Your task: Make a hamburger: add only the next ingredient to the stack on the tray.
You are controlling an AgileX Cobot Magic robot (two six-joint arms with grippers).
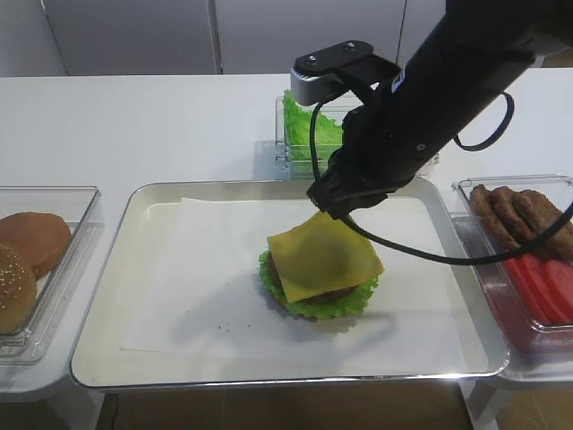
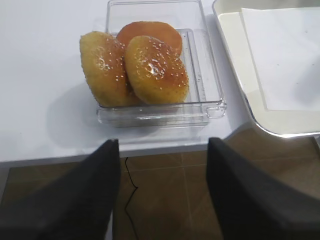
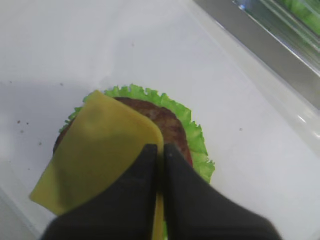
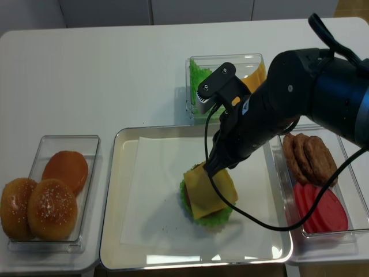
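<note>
Cheese slice (image 1: 324, 260), yellow, square, draped over the stack (image 1: 318, 291) near the middle of the tray (image 1: 107, 269). Exterior high: right gripper (image 1: 333, 208) sits at the slice's back corner, the corner lifted toward the black jaws, rest of the slice lying on the patty with green lettuce frill showing around its front edge. White paper liner (image 1: 206, 287) under the stack. Behind the tray, a clear bin with lettuce (image 1: 309, 125). Right of the tray, a bin with brown patties (image 1: 519, 215) and red tomato slices (image 1: 542, 287). Left of the tray, a bin with buns (image 1: 27, 260).

Right wrist: right gripper (image 3: 159, 150) jaws pressed together, pinching the cheese slice (image 3: 100, 150) at one corner. Brown patty (image 3: 167, 125) exposed beside the slice, lettuce rim (image 3: 195, 140) around it. Slice overhangs the stack toward the lower left of frame.

Left wrist: left gripper (image 2: 162, 145) fingers spread wide apart, holding nothing, off the tray's left corner, over the table edge. Three buns (image 2: 135, 67) in their clear bin (image 2: 212, 102) just beside the tray (image 2: 235, 75).

Exterior high realsense: cheese slice (image 4: 209, 193) on the stack (image 4: 206, 216), right gripper (image 4: 207, 168) at its back corner. Spare cheese (image 4: 253, 74) sits in the lettuce bin behind the tray (image 4: 109, 231). Left gripper out of frame here.
</note>
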